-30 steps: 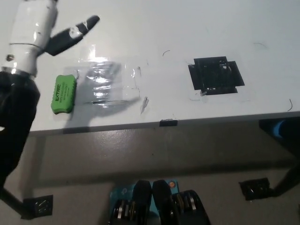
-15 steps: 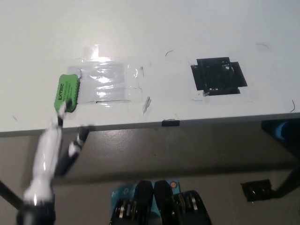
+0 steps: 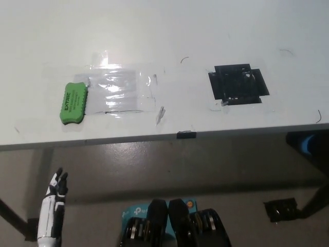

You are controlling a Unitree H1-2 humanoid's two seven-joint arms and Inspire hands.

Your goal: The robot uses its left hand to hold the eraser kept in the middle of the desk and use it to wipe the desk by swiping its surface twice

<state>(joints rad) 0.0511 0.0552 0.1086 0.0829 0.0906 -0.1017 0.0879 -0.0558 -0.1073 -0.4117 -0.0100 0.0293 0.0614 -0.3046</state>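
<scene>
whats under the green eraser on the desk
The green rectangular eraser lies flat on the white desk, its right edge beside the clear tape patch. The surface directly beneath it is covered.

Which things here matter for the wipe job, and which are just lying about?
For the job:
- green eraser, lying on the desk
- white desk
- left hand, low beside the desk, holding nothing

Lying about:
- clear tape patch beside the eraser
- black tape square
</scene>
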